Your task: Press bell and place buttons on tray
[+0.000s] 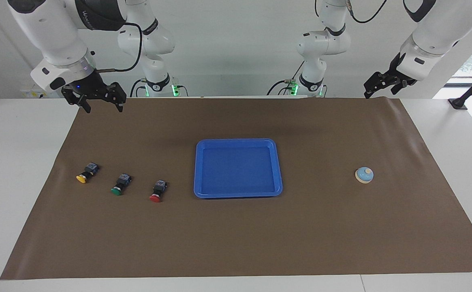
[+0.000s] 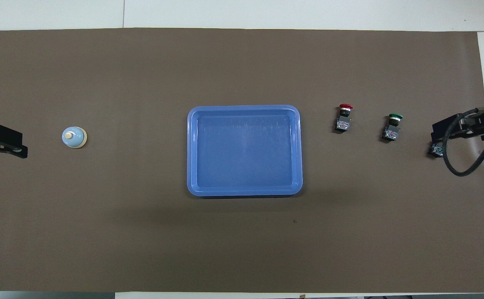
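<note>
A: Grippers first. Right gripper [image 1: 101, 106] hangs with fingers spread, empty, over the mat's [image 1: 236, 243] edge at the robots' end. Left gripper [image 1: 381, 87] is up over its corner, released too by my reading.

B: So nothing is begun?

A: I judge not. Bell [image 1: 364, 175], a smooth pale dome with a cream knob, sits at three o'clock of the tray [image 1: 238, 142]. Next move: press that knob straight down.

B: And the buttons?

A: Blocky, round-capped: red [image 1: 157, 191], green [image 1: 120, 184], yellow [image 1: 86, 172], at nine o'clock of the glossy, rimmed tray.
</note>
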